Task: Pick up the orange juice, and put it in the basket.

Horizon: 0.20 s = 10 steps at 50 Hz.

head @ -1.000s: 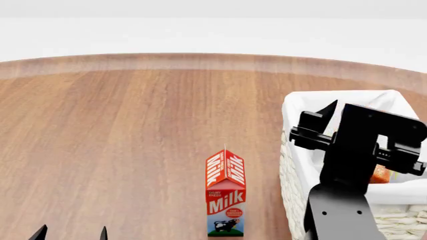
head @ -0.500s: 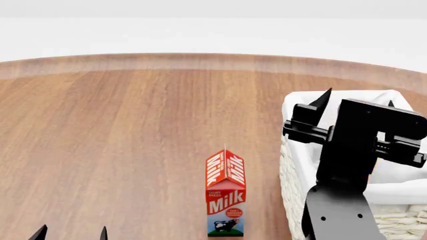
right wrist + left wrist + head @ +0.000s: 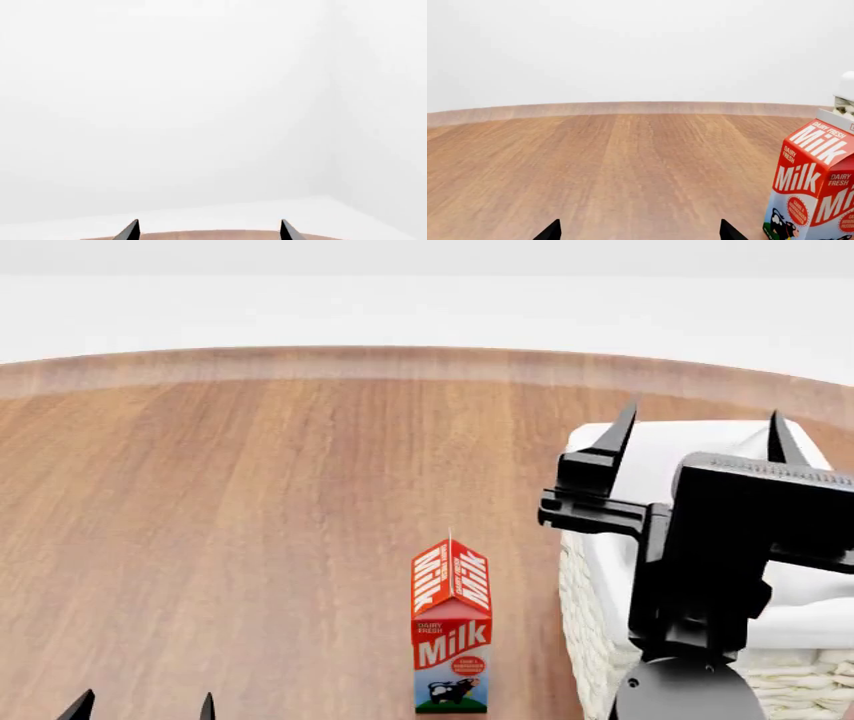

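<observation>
The right gripper (image 3: 695, 438) hangs spread wide and empty above the basket (image 3: 594, 570), fingertips pointing away from the robot. The orange juice cannot be seen in any view; it is probably inside the basket, beneath the right arm. The left gripper (image 3: 144, 706), also released, sits low beside the milk carton (image 3: 450, 628)

Brown wood-grain surface (image 3: 240, 520) with a rounded, paler far edge. Plain white floor (image 3: 427, 310) beyond it. Bare white walls (image 3: 167, 100) meeting at a faint corner, seen from right wrist. Even, diffuse light; soft shadows only.
</observation>
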{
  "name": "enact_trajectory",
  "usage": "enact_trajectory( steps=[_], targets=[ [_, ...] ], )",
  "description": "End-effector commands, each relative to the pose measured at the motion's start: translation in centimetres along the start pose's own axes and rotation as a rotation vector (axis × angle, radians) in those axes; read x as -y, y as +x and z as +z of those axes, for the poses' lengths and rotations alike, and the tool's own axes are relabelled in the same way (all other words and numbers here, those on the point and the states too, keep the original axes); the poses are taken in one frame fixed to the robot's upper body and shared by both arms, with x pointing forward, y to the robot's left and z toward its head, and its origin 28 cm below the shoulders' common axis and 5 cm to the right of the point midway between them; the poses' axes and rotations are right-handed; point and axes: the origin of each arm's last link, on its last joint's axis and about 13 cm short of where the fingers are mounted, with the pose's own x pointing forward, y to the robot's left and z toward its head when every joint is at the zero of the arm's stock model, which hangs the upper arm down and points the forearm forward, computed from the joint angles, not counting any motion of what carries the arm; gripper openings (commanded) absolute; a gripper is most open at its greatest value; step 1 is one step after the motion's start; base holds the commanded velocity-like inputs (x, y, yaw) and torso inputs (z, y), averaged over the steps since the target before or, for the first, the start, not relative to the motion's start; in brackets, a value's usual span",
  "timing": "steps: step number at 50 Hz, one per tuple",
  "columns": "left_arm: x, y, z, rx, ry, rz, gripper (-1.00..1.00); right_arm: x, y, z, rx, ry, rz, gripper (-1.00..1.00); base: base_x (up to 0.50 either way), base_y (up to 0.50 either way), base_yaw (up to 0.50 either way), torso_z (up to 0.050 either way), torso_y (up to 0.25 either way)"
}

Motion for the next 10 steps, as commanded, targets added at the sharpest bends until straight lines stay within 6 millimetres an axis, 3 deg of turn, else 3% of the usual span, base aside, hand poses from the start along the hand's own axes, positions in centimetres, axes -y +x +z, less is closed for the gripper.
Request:
enact_trajectory(
  steps=[1,10],
  targets=[
    [0.0,0.0,0.0,0.000,0.000,0.000,1.00,0.1,-1.6,0.7,0.036,0.017,0.041,1.00,0.00,0.00,0.00,0.000,0.000],
    [0.0,0.0,0.0,0.000,0.000,0.000,1.00,0.2,-2.8,1.3,0.070,0.025,0.064,1.00,0.00,0.00,0.00,0.000,0.000]
  ],
)
